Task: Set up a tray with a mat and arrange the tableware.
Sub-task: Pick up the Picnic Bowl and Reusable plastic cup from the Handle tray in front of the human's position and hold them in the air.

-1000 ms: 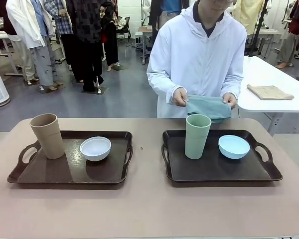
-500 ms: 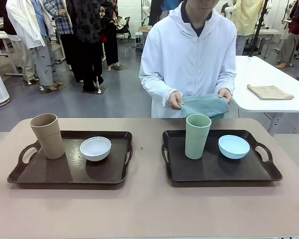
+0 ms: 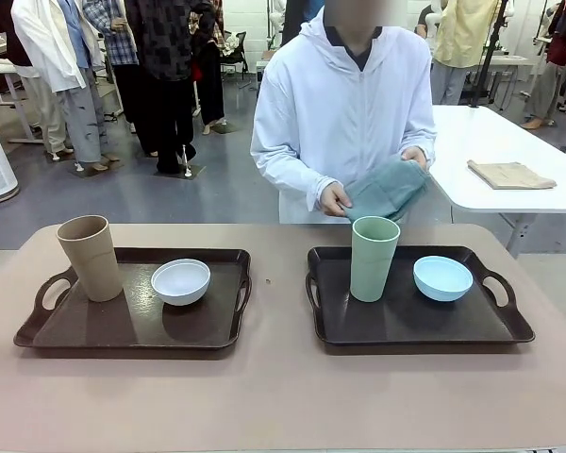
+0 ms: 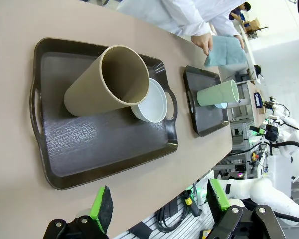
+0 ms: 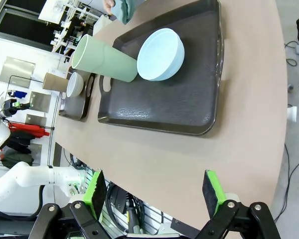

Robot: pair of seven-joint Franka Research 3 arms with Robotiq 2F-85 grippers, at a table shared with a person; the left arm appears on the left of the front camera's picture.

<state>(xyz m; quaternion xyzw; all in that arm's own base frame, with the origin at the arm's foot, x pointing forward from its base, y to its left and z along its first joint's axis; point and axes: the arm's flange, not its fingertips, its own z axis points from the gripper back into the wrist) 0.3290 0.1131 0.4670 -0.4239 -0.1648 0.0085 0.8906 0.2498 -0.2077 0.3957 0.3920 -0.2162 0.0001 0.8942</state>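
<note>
Two dark trays sit side by side on the tan table. The left tray (image 3: 94,330) carries a tan tumbler (image 3: 91,257) and a white bowl (image 3: 180,281). On the right tray (image 3: 406,326) stand a pale green tumbler (image 3: 374,257) and a light blue bowl (image 3: 442,277). At the far side a person in white holds a folded teal mat (image 3: 387,192) in both hands above the table edge. My left gripper (image 4: 159,201) hangs open over the near edge, short of the left tray (image 4: 89,149). My right gripper (image 5: 154,191) is open too, short of the right tray (image 5: 189,99).
A white side table (image 3: 509,165) behind and to the right holds a folded tan cloth (image 3: 511,175). Bare tabletop (image 3: 283,396) runs along the near edge and between the trays. Clothed mannequins stand farther back on the left.
The person has stepped to the left and tilted the teal mat, lifting its right end. Trays, tumblers and bowls have stayed put.
</note>
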